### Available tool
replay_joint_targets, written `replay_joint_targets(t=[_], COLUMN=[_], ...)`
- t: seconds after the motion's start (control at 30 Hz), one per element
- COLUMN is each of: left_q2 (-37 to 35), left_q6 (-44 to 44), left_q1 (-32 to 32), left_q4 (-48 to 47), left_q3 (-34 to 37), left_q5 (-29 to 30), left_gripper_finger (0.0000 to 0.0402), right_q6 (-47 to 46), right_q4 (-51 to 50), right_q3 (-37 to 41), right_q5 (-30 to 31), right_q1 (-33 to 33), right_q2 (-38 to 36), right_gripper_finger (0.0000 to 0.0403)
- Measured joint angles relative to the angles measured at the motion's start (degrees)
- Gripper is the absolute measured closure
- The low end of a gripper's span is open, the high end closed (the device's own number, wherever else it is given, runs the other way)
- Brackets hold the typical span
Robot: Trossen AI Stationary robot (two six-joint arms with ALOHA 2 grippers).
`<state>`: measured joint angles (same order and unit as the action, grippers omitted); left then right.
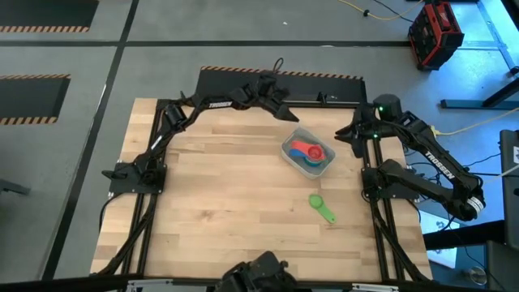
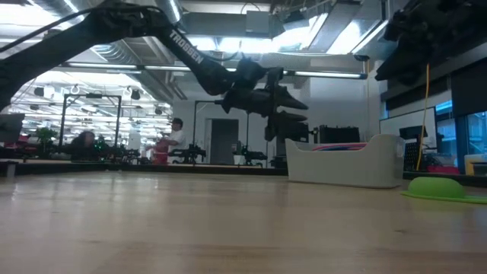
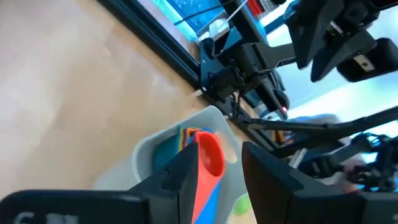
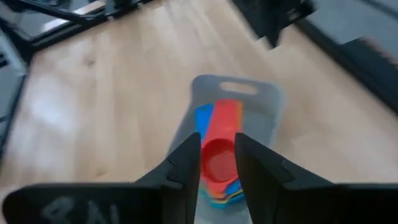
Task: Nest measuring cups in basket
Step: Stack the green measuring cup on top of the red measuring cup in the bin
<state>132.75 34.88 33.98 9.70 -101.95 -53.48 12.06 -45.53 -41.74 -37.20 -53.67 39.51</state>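
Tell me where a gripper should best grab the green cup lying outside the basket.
Probably by its flat handle, coming straight down with the fingers across its width. The green cup lies alone on the table, apart from the basket, bowl toward the basket and handle pointing away, so nothing crowds the handle. The right gripper is nearer.

Bare table (image 1: 227, 186) surrounds basket (image 1: 289, 146); both claws flank it.
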Motion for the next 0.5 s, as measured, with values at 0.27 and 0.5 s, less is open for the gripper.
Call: replay_joint_targets(t=[0.27,0.5], left_q2=[-0.04,-1.91], left_q6=[-10.25,-16.88], left_q1=[2.16,3.93], left_q4=[0.13,0.04], left_q3=[0.0,0.0], left_q5=[2.56,4.57], left_gripper_finger=[0.0285,0.0285], right_q6=[-5.83,-14.88], right_q4=[-2.15,-1.5], right_q3=[0.0,0.0], right_q5=[-3.4,3.29], right_q1=[3.96,13.73], right_q2=[-0.39,-1.09], right_gripper_finger=[0.03,0.03])
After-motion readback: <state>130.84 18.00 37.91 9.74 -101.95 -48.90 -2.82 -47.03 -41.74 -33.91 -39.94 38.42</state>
